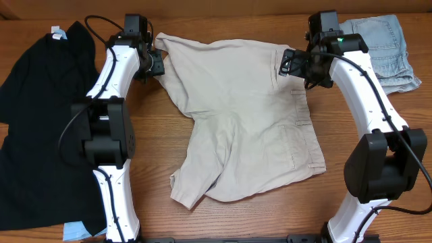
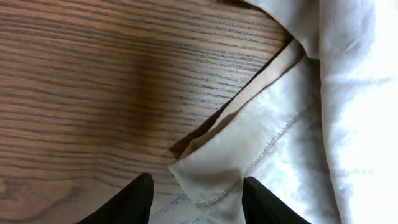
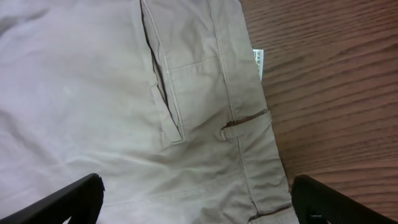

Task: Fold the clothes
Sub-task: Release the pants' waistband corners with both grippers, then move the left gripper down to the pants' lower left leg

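Note:
The cream-beige shorts [image 1: 250,121] lie rumpled in the middle of the table, with the waistband along their right side. My left gripper [image 1: 156,64] is closing at their far left corner. In the left wrist view the stitched hem corner [image 2: 205,180] lies between the half-open fingers [image 2: 194,202]. My right gripper [image 1: 291,64] is wide open high above the waistband at the far right. The right wrist view shows its fingers [image 3: 199,202] spread over the cloth, with a pocket slit [image 3: 168,106] and a belt loop [image 3: 239,127]. The black top [image 1: 40,121] lies at the left. The light-blue denim shorts [image 1: 385,50] lie at the far right.
Bare wooden table [image 1: 155,162] shows between the black top and the shorts. A light-blue scrap [image 1: 77,231] pokes out under the black top at the front left. A white label [image 3: 257,62] sticks out past the waistband.

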